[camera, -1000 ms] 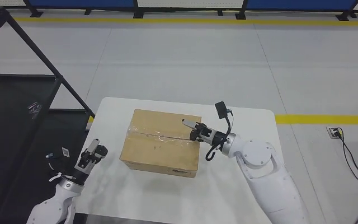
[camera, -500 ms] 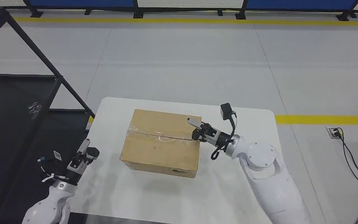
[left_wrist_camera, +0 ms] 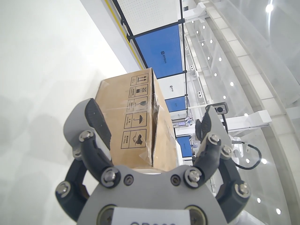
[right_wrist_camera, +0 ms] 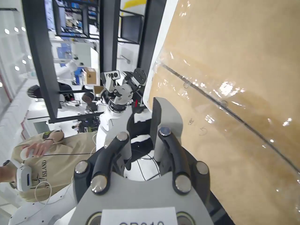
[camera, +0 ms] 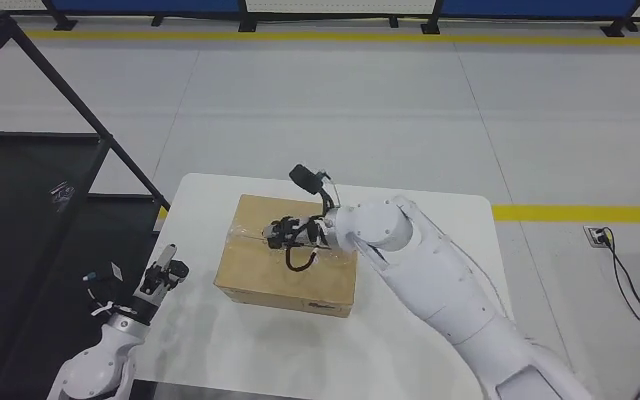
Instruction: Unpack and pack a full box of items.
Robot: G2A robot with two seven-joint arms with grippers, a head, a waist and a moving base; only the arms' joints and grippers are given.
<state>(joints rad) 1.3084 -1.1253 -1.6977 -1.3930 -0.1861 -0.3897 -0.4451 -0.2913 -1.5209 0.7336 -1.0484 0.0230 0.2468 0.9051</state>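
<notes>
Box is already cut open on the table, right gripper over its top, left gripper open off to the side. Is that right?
Not quite: the box is closed, clear tape over its top seam, as the right wrist view shows. The right gripper is over its top and the left gripper open off to the side.

— What moved on your side?
— I swung the right pincer from the box's right edge across its top. It now sits over the taped seam, toward the left side.
— And the left?
— My left pincer drew back from the desk's left edge, then returned.
</notes>
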